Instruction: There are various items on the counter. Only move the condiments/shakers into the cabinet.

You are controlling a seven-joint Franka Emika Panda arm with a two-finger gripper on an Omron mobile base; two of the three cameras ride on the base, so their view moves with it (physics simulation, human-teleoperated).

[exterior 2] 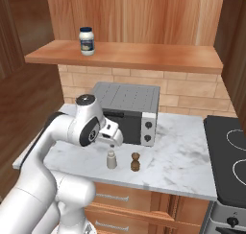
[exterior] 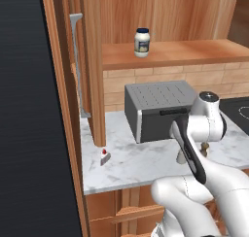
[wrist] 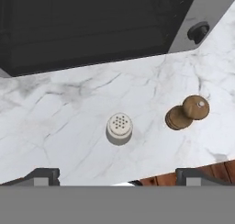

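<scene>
Two dark fingertips (wrist: 42, 175) stand at their widest with nothing between them, the gripper (exterior 2: 112, 141) hanging just above the cream shaker (wrist: 120, 127). That shaker stands upright on the marbled counter (wrist: 69, 108), centred ahead of the open fingers, its holed top facing them. Just beside it, toward one fingertip, stands the brown pepper mill (wrist: 188, 112), close enough to be brushed. Beyond both sits the dark toaster oven (exterior 2: 126, 111). Higher up, the blue-lidded jar (exterior 2: 87, 40) already stands on the cabinet shelf (exterior 2: 144, 55); a tiny red-topped wedge (exterior: 104, 156) lies well apart.
</scene>
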